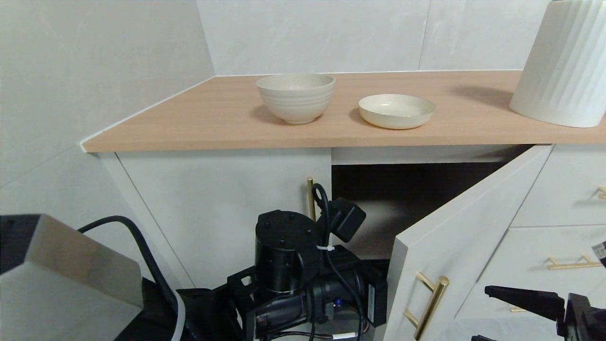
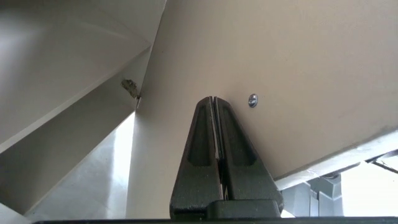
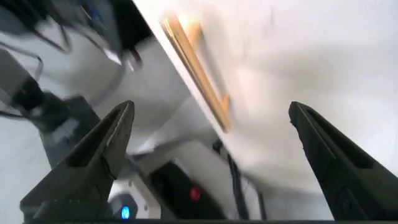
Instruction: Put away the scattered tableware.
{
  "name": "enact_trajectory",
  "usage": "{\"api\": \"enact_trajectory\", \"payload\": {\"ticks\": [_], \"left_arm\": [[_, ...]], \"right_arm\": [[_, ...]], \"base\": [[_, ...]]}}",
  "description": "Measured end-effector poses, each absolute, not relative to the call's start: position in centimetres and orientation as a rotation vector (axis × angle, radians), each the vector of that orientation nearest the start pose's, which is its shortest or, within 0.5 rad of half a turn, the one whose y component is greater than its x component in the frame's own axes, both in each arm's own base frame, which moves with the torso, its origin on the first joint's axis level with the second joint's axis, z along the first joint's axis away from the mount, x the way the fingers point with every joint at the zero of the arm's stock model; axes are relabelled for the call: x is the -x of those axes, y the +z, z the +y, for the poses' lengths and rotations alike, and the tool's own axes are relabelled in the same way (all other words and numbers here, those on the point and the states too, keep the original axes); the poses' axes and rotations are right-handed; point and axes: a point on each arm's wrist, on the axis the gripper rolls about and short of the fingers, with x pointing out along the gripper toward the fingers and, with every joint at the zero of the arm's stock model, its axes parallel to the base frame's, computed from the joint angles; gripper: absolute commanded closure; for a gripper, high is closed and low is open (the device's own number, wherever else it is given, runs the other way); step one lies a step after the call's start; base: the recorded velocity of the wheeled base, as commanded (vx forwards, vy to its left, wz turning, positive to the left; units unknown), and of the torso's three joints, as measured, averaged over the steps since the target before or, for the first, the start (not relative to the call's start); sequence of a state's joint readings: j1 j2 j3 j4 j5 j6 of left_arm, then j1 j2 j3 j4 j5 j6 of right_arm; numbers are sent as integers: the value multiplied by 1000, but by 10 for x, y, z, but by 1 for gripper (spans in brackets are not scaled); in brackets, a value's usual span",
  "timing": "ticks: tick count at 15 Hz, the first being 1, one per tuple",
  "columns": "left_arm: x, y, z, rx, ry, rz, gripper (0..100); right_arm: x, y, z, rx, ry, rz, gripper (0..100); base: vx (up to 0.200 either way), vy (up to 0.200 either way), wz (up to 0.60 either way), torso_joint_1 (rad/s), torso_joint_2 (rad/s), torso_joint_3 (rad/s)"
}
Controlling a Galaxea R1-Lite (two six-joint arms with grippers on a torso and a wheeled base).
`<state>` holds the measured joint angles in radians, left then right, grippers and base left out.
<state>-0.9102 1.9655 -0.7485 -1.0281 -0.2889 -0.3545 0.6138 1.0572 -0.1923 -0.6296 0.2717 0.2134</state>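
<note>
Step in hand (by judgement): cupboard opened, nothing yet collected. Next: rising to the counter (image 1: 199,128), gripping a rim squarely, lowering into the cupboard without clipping the door.

- Bowl (image 1: 296,97): one, upright, far on the counter, left of the dish.
- Dish (image 1: 396,110): one, shallow, right of the bowl, not touching.
- Ribbed white container (image 1: 563,61): one, far right.
- Cupboard door (image 1: 464,237): one, standing open; gold handles (image 1: 428,300): several.
- Left gripper (image 2: 212,102): clenched on nothing, close to a pale panel.
- Right gripper (image 3: 211,109): spread wide, empty, near right, beside the door handle.
</note>
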Motion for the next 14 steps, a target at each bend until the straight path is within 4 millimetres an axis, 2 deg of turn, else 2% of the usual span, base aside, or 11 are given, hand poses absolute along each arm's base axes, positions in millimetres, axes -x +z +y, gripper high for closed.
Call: {"api": "enact_trajectory", "payload": {"ticks": [3,6,14], "left_arm": [[-206,120,-279,243,-1148,416,100],[-206,119,-280,238,-1146,432,100],[-216,113,-298,215,-1124,487,100]], "right_arm": [[-91,165,71,-168,859,270,0],[-86,173,67,-171,856,258,0],[-74,190,59,-184,864,181,0]], "base": [[0,0,0,0,0,0],[-200,0,0,1,4,4],[0,0,0,0,0,0]]}}
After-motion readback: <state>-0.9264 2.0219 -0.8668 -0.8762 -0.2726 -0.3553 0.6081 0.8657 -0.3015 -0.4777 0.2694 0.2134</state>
